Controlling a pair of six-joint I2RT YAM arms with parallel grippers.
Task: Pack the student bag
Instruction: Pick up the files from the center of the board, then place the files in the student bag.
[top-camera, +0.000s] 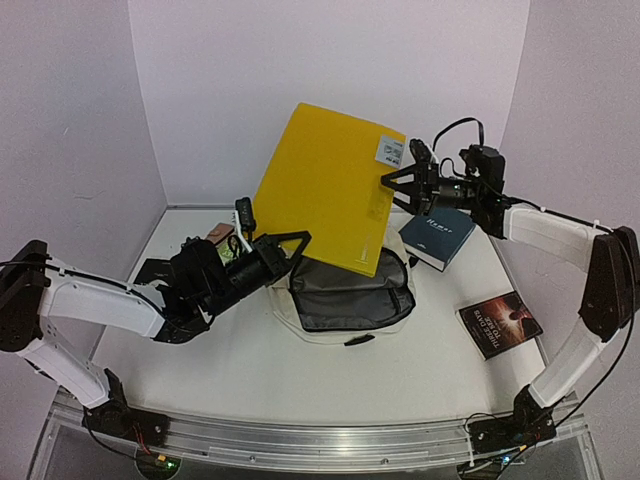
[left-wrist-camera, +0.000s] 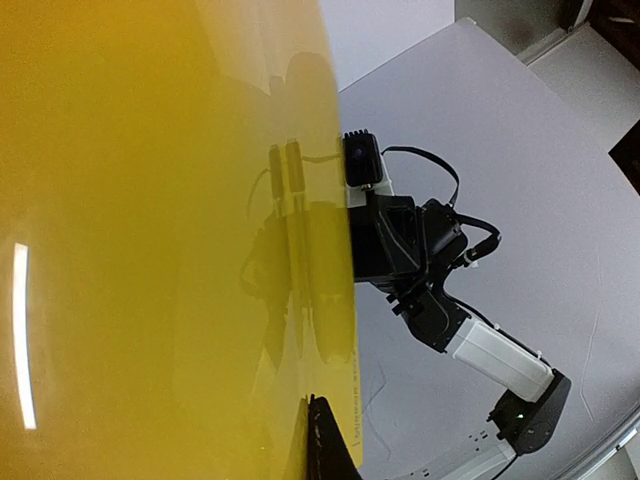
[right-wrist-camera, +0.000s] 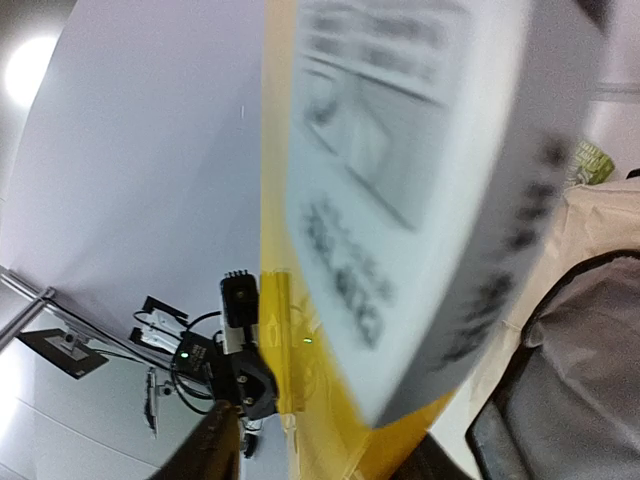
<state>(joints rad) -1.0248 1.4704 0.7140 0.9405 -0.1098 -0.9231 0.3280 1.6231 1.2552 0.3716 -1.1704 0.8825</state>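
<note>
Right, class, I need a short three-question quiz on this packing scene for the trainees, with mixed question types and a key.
1. True or false: the yellow folder lies flat on the table.
2. Which claw is open around the folder's edge beside its white label? A) left B) right
3. Fill in: the student bag below the folder is ____ (open/zipped).

Key: 1 false, it stands tilted above the bag. 2 B, the right claw. 3 open, its grey lining shows.
</note>
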